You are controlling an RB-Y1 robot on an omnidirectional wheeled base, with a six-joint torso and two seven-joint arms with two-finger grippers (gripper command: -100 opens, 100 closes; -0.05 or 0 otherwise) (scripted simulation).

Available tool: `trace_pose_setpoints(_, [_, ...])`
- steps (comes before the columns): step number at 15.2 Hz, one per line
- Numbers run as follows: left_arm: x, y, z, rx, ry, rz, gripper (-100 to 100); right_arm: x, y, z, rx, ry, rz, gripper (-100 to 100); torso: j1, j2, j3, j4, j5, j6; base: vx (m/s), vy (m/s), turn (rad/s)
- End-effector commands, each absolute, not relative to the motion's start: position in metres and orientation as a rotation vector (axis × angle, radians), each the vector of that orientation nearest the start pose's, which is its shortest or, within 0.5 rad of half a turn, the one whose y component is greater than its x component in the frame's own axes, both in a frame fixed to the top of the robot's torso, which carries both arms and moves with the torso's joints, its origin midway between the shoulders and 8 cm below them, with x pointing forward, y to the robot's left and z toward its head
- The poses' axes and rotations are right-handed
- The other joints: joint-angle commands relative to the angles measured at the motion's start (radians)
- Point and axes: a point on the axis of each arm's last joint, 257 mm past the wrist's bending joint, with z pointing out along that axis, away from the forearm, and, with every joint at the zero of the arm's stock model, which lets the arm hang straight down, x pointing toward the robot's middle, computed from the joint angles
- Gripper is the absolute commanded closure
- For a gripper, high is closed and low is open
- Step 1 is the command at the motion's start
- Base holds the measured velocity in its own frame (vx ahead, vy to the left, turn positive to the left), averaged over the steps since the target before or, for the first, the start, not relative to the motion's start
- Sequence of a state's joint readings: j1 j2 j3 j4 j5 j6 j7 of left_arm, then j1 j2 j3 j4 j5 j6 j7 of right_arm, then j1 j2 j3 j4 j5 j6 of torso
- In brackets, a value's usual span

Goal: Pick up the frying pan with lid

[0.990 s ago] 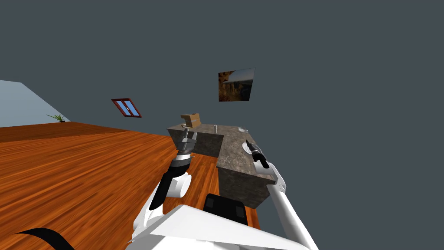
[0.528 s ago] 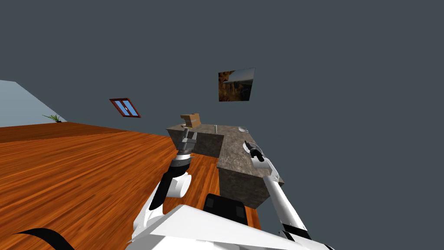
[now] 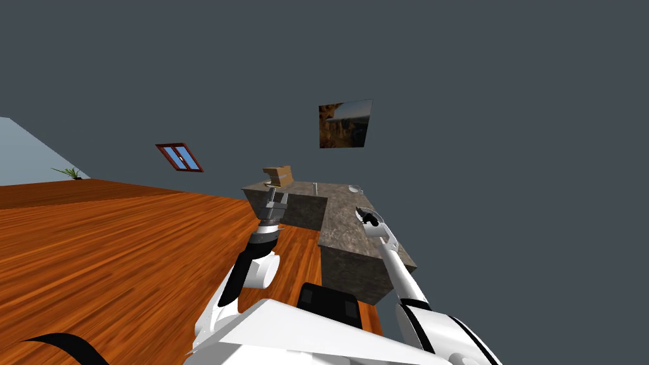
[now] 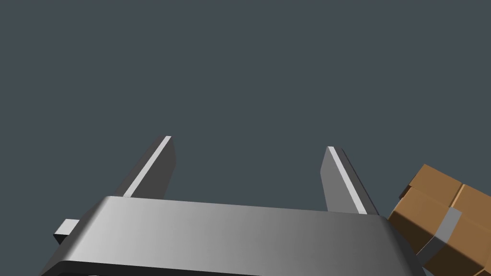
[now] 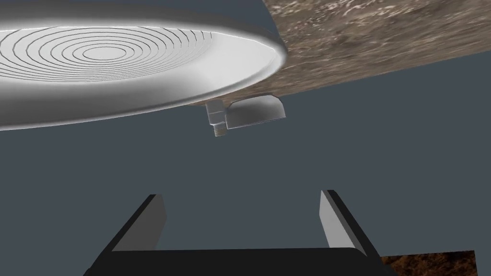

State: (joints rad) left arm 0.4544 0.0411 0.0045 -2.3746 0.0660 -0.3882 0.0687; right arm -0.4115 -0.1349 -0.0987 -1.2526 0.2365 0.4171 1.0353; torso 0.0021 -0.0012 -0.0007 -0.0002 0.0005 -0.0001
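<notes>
**Right gripper (image 5: 239,194) spread just short of the frying pan (image 5: 120,62)**

Head view: An L-shaped counter (image 3: 345,237) with a mottled brown-grey stone top stands on a wooden floor (image 3: 114,253) against a dark grey wall. The right arm reaches over the nearer leg of the counter. Its gripper sits at the pan, which shows here as a small pale shape lying on the counter top. The left gripper (image 3: 273,190) is held up in front of the counter's far leg, well apart from the pan. It is close to a brown cardboard box (image 3: 279,175) that stands on the far corner. A landscape picture (image 3: 345,123) and a red-framed window (image 3: 179,157) hang on the wall.

Right wrist view: The two fingers stand wide apart with nothing between them. Beyond their tips lies the pan, resting on the stone counter. It is light grey and round, and its face is marked with concentric rings. A short threaded stub (image 5: 216,120) with a small grey piece beside it stands farther along the counter, beyond the pan. The fingers do not touch the pan. I cannot tell whether a lid is on it.

Left wrist view: These fingers are also spread and hold nothing. The cardboard box, bound with a grey strip, lies just beside the gripper body.
</notes>
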Motion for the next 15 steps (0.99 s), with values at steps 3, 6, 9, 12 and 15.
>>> trace_pose_setpoints(3, [0.345, 0.276, 0.060, -0.673, 0.575, -1.432, 0, 0.645, -0.285, -0.263, 0.233, 1.951, -0.071, -100, 0.000, 0.000, 0.000, 0.000, 0.000, 0.000, 0.005, 0.019, -0.016])
trace_pose_setpoints(6, [0.345, 0.276, 0.060, -0.673, 0.575, -1.432, 0, 0.650, -0.285, -0.271, 0.190, 2.012, -0.127, -100, 0.000, 0.000, 0.000, 0.000, 0.000, 0.000, 0.004, 0.022, -0.016])
trace_pose_setpoints(9, [0.345, 0.276, 0.060, -0.673, 0.575, -1.432, 0, 0.652, -0.284, -0.281, 0.145, 2.077, -0.181, -100, 0.000, 0.000, 0.000, 0.000, 0.000, 0.000, 0.005, 0.020, -0.017])
trace_pose_setpoints(12, [0.345, 0.276, 0.060, -0.673, 0.575, -1.432, 0, 0.653, -0.282, -0.289, 0.097, 2.137, -0.233, -100, -0.001, 0.000, 0.000, 0.000, 0.000, 0.000, 0.006, 0.018, -0.016])
trace_pose_setpoints(15, [0.345, 0.276, 0.060, -0.673, 0.575, -1.432, 0, 0.653, -0.281, -0.298, 0.048, 2.200, -0.282, -100, 0.000, 0.000, 0.000, 0.000, 0.000, 0.000, 0.006, 0.018, -0.014])
